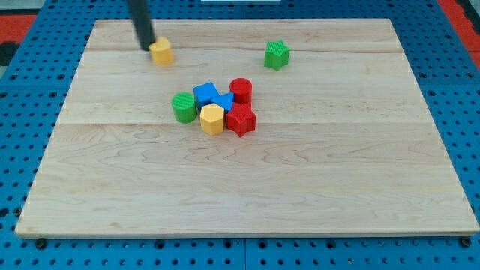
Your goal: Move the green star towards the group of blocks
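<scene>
The green star (277, 55) lies alone near the view's top, right of centre. The group sits at the board's middle: a green round block (183, 107), a blue block (206, 94), a second blue block (224, 103) half hidden, a red cylinder (241, 90), a red star-like block (241, 120) and a yellow hexagonal block (213, 118). My tip (146, 49) is at the top left, touching the left side of a lone yellow block (160, 51), far left of the green star.
The wooden board (247, 187) lies on a blue pegboard table (22, 112). The board's top edge runs just above my rod and the green star.
</scene>
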